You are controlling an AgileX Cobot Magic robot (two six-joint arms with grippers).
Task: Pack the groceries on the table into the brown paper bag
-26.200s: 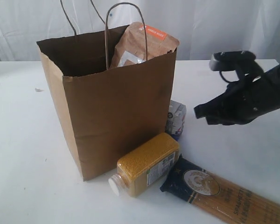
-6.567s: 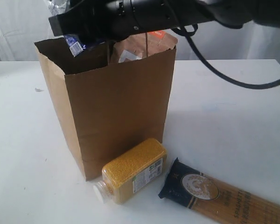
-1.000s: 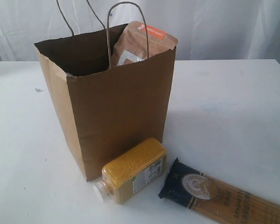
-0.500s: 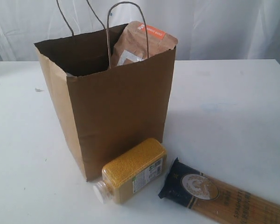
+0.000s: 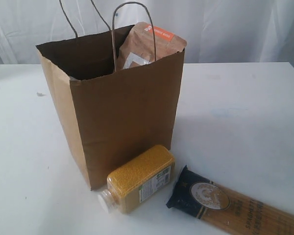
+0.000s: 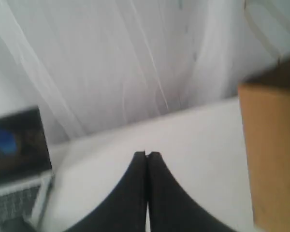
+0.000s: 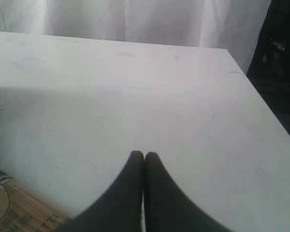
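The brown paper bag (image 5: 122, 110) stands upright on the white table (image 5: 235, 112), and the brown pouch with orange label (image 5: 149, 45) sticks out of its top. In front of the bag the yellow-grain bottle (image 5: 137, 178) lies on its side. The long spaghetti pack (image 5: 235, 205) lies beside that bottle. Neither arm shows in the exterior view. My left gripper (image 6: 147, 153) is shut and empty above the table, with the bag's side (image 6: 270, 154) close by. My right gripper (image 7: 144, 153) is shut and empty over bare table, near the spaghetti pack's end (image 7: 9, 210).
White curtains (image 5: 225, 29) hang behind the table. A laptop (image 6: 17, 169) sits past the table's edge in the left wrist view. The table's corner and a dark drop beyond it (image 7: 280, 67) show in the right wrist view.
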